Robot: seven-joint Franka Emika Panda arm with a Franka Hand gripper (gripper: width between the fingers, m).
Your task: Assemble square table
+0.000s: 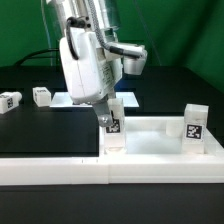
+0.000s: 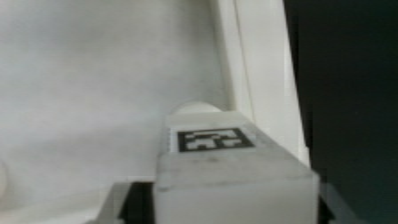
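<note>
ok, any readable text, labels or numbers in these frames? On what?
No words, numbers or brands anywhere.
Gripped leg: black-and-white square tag, pattern only, no text.
Upright leg on the tabletop: same kind of tag.
Loose leg and edge leg: tags too small to read.

We've got two loose legs (image 1: 10, 100) (image 1: 42, 95) at the exterior view's left, the slab (image 1: 150, 138) right, a third leg (image 1: 113, 128) at its left end, a fourth leg (image 1: 195, 125) on its right
</note>
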